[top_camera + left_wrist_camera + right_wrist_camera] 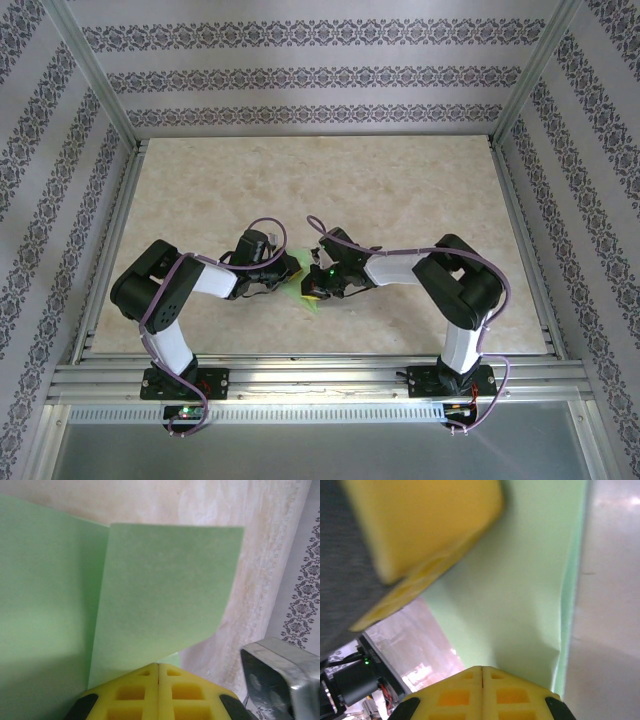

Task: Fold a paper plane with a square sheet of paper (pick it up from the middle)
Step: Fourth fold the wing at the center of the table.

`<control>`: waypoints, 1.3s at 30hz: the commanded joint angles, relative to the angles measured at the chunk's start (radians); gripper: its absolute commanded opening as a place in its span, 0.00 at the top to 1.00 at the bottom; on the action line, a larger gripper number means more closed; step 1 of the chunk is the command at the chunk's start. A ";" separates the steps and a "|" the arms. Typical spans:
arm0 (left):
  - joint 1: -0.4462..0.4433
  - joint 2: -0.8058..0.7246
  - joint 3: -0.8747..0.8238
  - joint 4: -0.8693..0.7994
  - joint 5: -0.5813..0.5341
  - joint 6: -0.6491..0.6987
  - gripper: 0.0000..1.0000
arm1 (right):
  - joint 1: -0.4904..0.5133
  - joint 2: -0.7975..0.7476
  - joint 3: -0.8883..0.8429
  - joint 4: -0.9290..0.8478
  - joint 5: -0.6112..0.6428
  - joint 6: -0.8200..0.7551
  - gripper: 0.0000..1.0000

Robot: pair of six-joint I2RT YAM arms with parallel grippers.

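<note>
The pale green square sheet of paper [312,303] lies partly folded at the table's middle, between the two wrists. In the left wrist view one flap [165,595] stands up over the rest of the sheet [45,605]. My left gripper [158,664] is shut, and the flap's lower edge runs into its yellow tips. My right gripper [482,668] is shut too, with the paper [520,590] crinkled just ahead of its tips. The left gripper's yellow fingers [430,525] loom blurred close above. From above, left gripper [296,270] and right gripper [311,288] nearly touch.
The beige marbled table [400,190] stretches away behind and beside the arms. Aluminium rails [300,372] border its near edge and patterned walls [300,75] close it in. A grey metal part [280,675] sits close at the lower right of the left wrist view.
</note>
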 commanded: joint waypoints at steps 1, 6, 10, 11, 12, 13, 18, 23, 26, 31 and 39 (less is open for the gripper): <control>-0.013 0.004 -0.031 -0.051 -0.032 0.000 0.97 | 0.002 0.022 -0.033 -0.006 0.009 -0.032 1.00; -0.013 -0.010 -0.025 -0.051 -0.030 0.004 0.97 | -0.004 0.021 -0.096 -0.005 0.008 -0.048 1.00; -0.013 -0.043 -0.013 -0.046 -0.016 0.016 0.91 | -0.021 0.005 -0.137 -0.001 -0.010 -0.068 1.00; -0.012 -0.053 -0.010 -0.044 -0.011 0.021 0.90 | -0.024 0.003 -0.142 0.000 -0.022 -0.079 1.00; -0.012 -0.065 -0.008 -0.045 -0.007 0.026 0.88 | -0.027 0.003 -0.143 0.000 -0.034 -0.088 1.00; -0.014 -0.078 -0.006 -0.049 -0.004 0.035 0.87 | -0.032 0.004 -0.144 0.003 -0.047 -0.102 1.00; -0.024 -0.167 0.008 -0.139 -0.013 0.097 0.89 | -0.054 0.024 -0.132 -0.007 -0.078 -0.140 1.00; -0.047 -0.216 0.038 -0.326 -0.047 0.150 0.94 | -0.064 0.029 -0.126 -0.006 -0.084 -0.144 1.00; -0.066 -0.209 0.043 -0.333 -0.042 0.161 0.97 | -0.065 0.030 -0.128 -0.008 -0.079 -0.140 1.00; -0.083 -0.135 0.060 -0.285 0.001 0.153 0.97 | -0.065 0.032 -0.126 -0.005 -0.083 -0.142 1.00; -0.055 -0.017 0.017 -0.110 -0.046 0.055 0.97 | -0.069 0.037 -0.146 -0.001 -0.078 -0.148 1.00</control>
